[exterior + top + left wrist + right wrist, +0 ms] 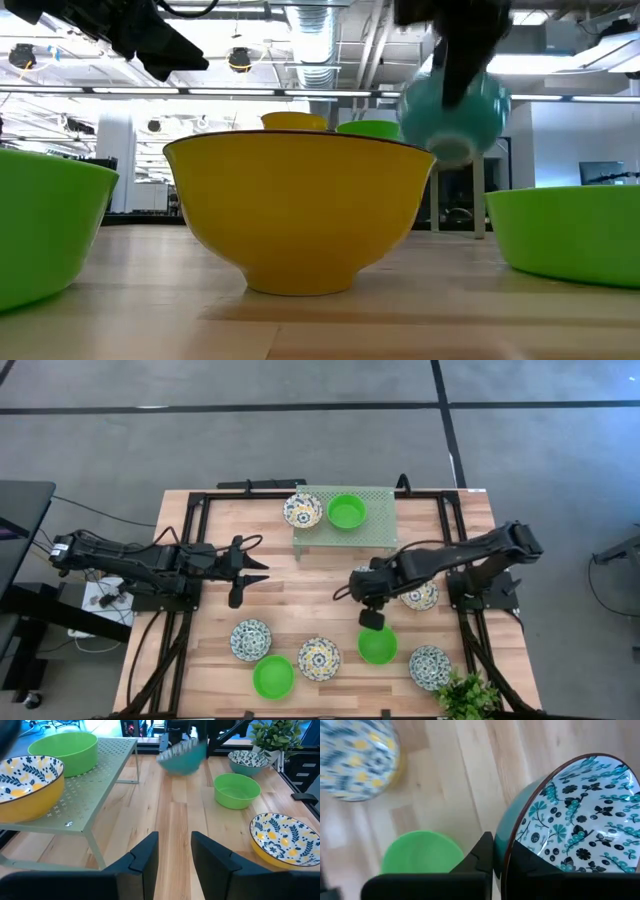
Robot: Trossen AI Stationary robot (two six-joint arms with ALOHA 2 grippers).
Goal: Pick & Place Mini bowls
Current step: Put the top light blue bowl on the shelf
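My right gripper (372,618) hangs over the table's right middle, shut on a teal mini bowl (570,820) with a blue-green pattern inside; the low view shows that bowl (455,110) in the air. My left gripper (248,582) waits open over the left middle, touching nothing. A yellow patterned bowl (302,510) and a green bowl (346,511) stand on the green rack (380,530). On the near table stand a blue-green patterned bowl (250,639), a green bowl (273,676), a yellow-centred bowl (319,657), a green bowl (377,645) and a patterned bowl (429,666). Another patterned bowl (420,596) sits partly under the right arm. My right gripper holds the teal bowl by its rim (509,851), one finger (532,865) inside the bowl and one (479,854) outside on the wall. The fingers come from above, pointing down. The bowl is lifted clear of the table and hangs tilted below them.
A leafy plant (465,695) stands at the near right corner. The rack stands on legs at the far middle. Bare wood lies between the two grippers and in front of the rack. The green bowl (422,852) is just in front of the held bowl.
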